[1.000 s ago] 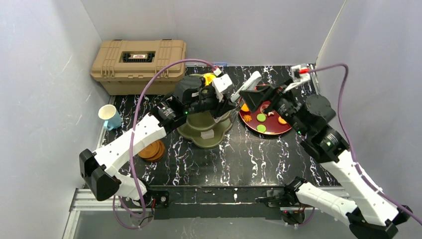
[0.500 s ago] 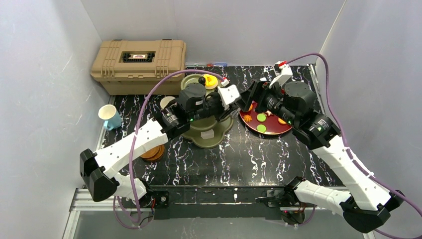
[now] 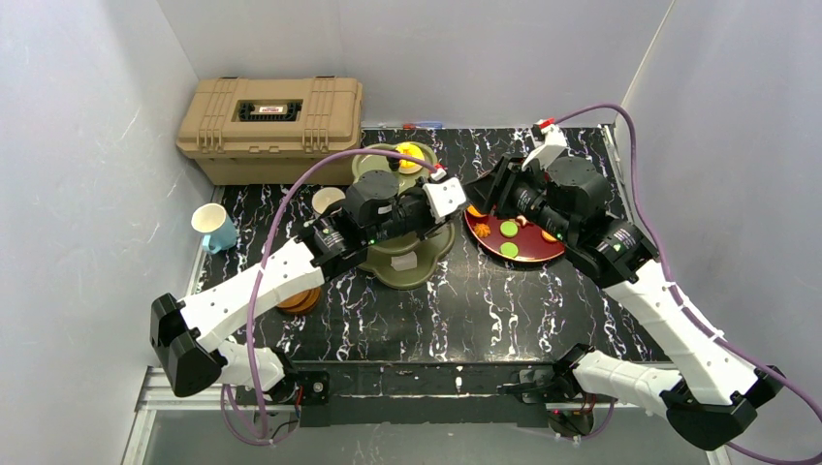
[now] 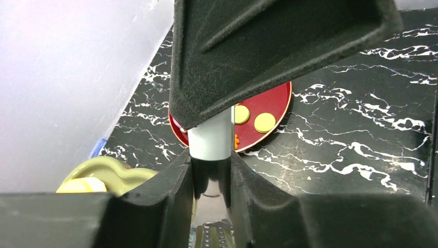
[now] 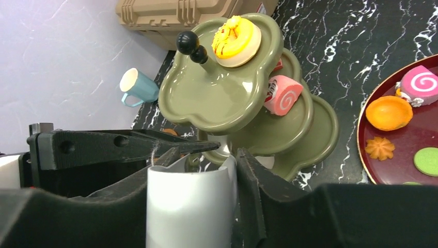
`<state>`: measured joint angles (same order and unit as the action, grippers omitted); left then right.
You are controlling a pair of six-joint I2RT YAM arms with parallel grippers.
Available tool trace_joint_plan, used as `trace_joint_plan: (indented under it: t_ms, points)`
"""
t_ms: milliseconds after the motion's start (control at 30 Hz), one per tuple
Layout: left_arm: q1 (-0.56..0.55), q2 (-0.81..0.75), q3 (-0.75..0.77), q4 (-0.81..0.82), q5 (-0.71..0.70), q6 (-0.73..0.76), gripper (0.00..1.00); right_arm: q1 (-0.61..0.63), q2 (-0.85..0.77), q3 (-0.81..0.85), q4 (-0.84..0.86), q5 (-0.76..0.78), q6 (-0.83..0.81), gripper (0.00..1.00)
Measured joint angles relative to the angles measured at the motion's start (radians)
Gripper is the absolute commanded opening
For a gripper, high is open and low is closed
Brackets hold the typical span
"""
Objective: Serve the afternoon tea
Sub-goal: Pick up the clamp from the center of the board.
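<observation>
Handing off white cylinder (image 5: 188,206) in air between olive stand (image 5: 217,98) and red plate (image 5: 392,175); we cannot tell what it is. Left gripper (image 4: 210,173) fingers clamped on it; right gripper (image 5: 206,165) fingers pressed on both sides. We judge: firm up right hold first, then ease left open, staying clear of knob (image 5: 187,40).

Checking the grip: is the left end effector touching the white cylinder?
Touching. The left wrist view shows the cylinder clamped in the left end effector, with both jaws flush against its sides and no gap.
</observation>
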<state>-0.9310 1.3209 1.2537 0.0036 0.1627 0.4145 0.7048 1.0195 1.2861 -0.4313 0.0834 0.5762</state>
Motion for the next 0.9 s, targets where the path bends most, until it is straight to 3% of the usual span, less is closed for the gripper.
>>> trace_joint_plan:
  t_ms: [100,233,300,467,700,900]
  points:
    - [-0.005,0.0,0.0,0.0,0.005,0.0,0.62,0.003,-0.001,-0.002,0.001,-0.004,0.0,0.39]
    - [-0.018,-0.001,0.008,-0.011,0.029,-0.014,0.87,0.005,-0.001,-0.009,-0.013,0.021,-0.014,0.35]
    - [-0.021,-0.001,0.015,-0.026,0.039,-0.026,0.95,0.004,-0.002,-0.015,-0.016,0.047,-0.033,0.35]
    - [-0.022,-0.032,0.026,-0.082,0.059,-0.065,0.98,0.005,0.0,-0.04,-0.029,0.149,-0.102,0.32]
    - [-0.022,-0.114,0.076,-0.167,0.045,-0.148,0.98,0.004,-0.002,-0.108,-0.027,0.396,-0.204,0.2]
    - [-0.017,-0.116,0.159,-0.246,-0.023,-0.238,0.98,-0.066,0.01,-0.238,0.043,0.544,-0.267,0.24]
